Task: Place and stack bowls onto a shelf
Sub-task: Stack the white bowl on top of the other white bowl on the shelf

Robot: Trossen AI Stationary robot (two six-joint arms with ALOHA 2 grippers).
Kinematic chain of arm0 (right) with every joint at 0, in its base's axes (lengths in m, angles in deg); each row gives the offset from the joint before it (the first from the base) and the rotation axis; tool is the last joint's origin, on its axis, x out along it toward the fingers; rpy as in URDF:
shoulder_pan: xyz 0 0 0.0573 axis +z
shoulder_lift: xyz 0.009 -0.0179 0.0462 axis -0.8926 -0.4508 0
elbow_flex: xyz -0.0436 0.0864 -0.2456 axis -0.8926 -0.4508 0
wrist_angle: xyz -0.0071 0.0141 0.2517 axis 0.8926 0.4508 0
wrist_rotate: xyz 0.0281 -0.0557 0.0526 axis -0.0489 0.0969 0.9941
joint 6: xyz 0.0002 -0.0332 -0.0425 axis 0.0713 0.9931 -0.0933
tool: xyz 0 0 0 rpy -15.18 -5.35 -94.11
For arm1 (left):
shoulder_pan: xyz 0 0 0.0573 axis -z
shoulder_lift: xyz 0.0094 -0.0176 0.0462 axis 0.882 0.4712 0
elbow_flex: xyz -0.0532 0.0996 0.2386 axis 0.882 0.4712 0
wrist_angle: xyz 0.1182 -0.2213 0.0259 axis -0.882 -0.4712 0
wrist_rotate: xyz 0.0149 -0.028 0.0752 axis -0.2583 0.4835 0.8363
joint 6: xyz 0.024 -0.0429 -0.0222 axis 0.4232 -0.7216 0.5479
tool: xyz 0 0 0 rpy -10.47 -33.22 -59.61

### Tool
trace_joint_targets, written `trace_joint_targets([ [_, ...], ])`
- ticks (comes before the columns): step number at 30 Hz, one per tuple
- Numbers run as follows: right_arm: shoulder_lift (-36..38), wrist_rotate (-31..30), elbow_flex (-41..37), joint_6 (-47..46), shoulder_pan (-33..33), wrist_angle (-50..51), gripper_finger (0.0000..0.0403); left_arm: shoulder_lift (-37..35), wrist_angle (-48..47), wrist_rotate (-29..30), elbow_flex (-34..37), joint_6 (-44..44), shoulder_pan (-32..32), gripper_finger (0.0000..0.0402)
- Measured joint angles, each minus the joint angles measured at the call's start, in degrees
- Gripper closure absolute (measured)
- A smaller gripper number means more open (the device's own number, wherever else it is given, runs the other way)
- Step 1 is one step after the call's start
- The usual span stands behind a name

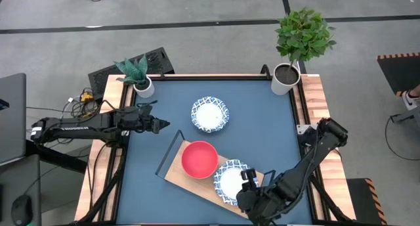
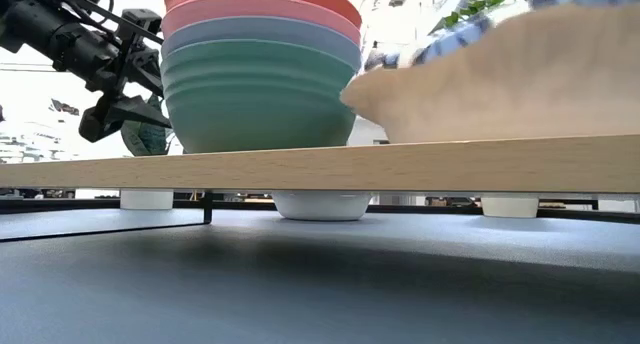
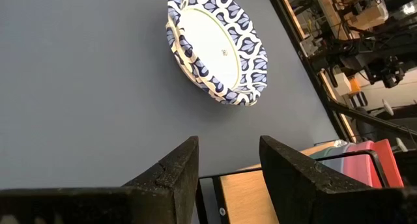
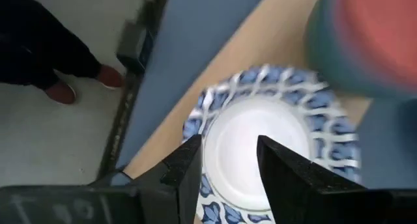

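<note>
The light-wood shelf [image 1: 190, 180] lies on the near part of the blue table. On it the red bowl [image 1: 199, 159] sits nested in a pink, a blue-grey and a teal-green bowl [image 2: 260, 109]. Beside this stack a white bowl with a blue patterned rim [image 4: 260, 139] rests by its base on the board. My right gripper [image 4: 228, 155] hangs open just above this bowl, fingers pointing down, touching nothing. A second patterned bowl [image 1: 210, 114] stands on the table farther back. My left gripper [image 1: 161, 125] waits open at the left, pointing toward that bowl [image 3: 218, 45].
Two potted plants stand at the table's far corners, a small one [image 1: 140, 78] on the left and a taller one [image 1: 292, 62] on the right. A person's shoes [image 4: 58, 90] show on the floor beyond the table's edge.
</note>
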Motion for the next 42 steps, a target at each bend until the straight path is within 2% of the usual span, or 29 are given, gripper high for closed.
trace_joint_targets([
  [3,0.1,-1.5,7.7,1.5,-0.3,7.9,0.0229,0.0,0.3,0.0,0.0,0.0,0.0,0.0255],
  [11,0.2,-10.2,23.0,3.8,-4.5,29.2,0.0238,0.0,0.4,-1.6,0.0,-0.1,0.0,0.0255],
  [19,3.0,-9.9,24.2,13.6,-14.8,30.5,0.0235,0.0,0.6,-2.6,0.0,0.0,0.0,0.0255],
  [27,3.7,-0.2,20.1,27.5,-29.6,26.2,0.0235,0.0,1.0,-3.5,0.0,0.1,0.0,0.0255],
  [31,4.1,8.7,12.0,34.0,-36.0,18.2,0.0235,0.0,0.9,-4.1,0.0,0.1,0.0,0.0255],
  [37,4.7,11.8,-2.1,43.7,-41.3,6.3,0.024,0.0,0.8,-3.6,0.0,0.1,0.0,0.0255],
  [42,4.2,18.2,-10.9,48.0,-44.6,-6.1,0.0245,0.0,0.8,-3.7,0.0,0.1,0.0,0.0255],
])
